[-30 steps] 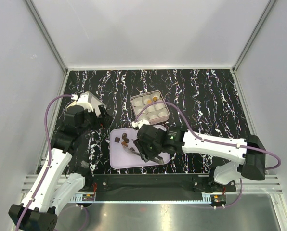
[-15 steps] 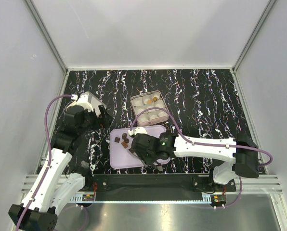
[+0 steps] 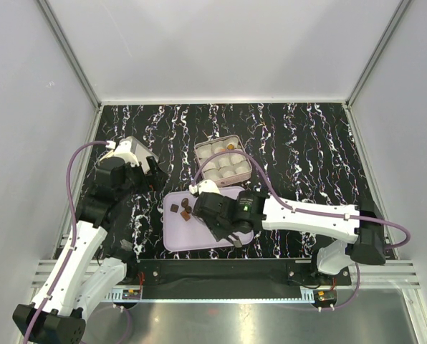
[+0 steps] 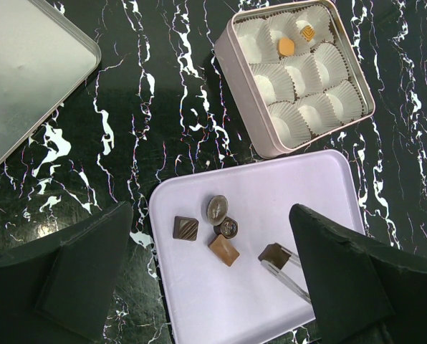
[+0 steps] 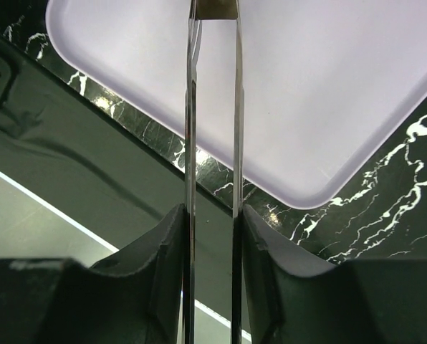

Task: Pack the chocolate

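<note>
Lilac tray (image 4: 328, 186) holds tan chocolate (image 4: 223, 249) lying diamond-wise.

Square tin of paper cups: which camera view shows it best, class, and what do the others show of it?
Left wrist view: the whole tin is seen close, all nine cups countable, two holding orange-tan chocolates. The top external view shows the tin small, a cable crossing it. The right wrist view misses it.

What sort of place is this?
Probably a lab robot cell: white panel walls in aluminium framing enclose a black marbled table, with the left arm and right arm bolted at its near edge.
</note>
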